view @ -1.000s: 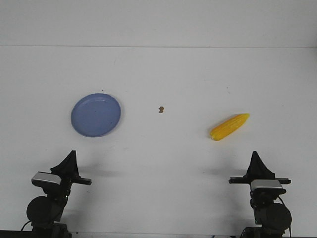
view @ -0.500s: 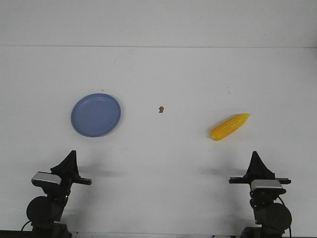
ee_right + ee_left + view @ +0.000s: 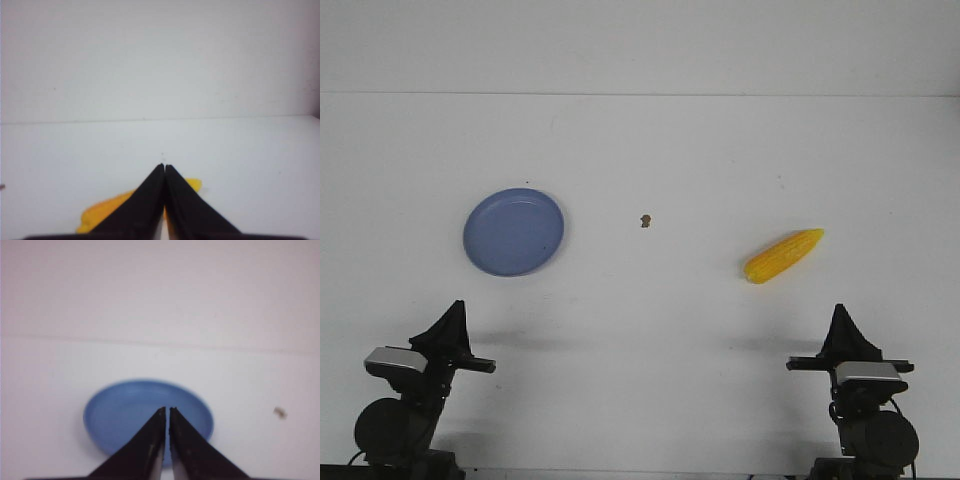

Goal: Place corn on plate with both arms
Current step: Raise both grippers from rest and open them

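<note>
The yellow corn (image 3: pixel 783 256) lies on the white table at the right, its pointed end toward the back right. The periwinkle-blue plate (image 3: pixel 513 231) sits empty at the left. My left gripper (image 3: pixel 454 312) is shut and empty near the front edge, in front of the plate and well short of it; in the left wrist view its jaws (image 3: pixel 167 410) point at the plate (image 3: pixel 125 410). My right gripper (image 3: pixel 840 315) is shut and empty, in front of the corn and apart from it. In the right wrist view its jaws (image 3: pixel 164 166) hide the middle of the corn (image 3: pixel 102 212).
A tiny brown speck (image 3: pixel 645 220) lies on the table between plate and corn; it also shows in the left wrist view (image 3: pixel 280 412). The table's back edge (image 3: pixel 640 95) meets a white wall.
My left arm has shifted a little to the left and up. The right arm has barely moved. Corn and plate have not moved.
</note>
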Controlling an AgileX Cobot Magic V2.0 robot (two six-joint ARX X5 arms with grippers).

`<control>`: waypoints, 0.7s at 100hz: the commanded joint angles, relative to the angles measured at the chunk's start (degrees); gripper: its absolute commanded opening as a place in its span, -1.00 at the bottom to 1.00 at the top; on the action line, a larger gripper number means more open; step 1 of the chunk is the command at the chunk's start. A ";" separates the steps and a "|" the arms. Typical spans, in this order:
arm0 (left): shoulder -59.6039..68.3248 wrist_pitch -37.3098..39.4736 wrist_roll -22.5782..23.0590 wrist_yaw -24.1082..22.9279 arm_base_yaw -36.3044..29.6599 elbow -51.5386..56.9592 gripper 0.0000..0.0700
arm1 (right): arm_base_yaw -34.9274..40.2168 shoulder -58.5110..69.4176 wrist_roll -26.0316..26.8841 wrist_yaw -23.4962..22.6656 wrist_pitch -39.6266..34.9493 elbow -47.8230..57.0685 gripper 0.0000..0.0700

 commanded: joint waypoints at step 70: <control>42.66 -37.99 -0.11 -0.31 -0.07 48.28 -0.97 | -0.07 36.15 -1.77 0.00 -42.66 46.73 -1.00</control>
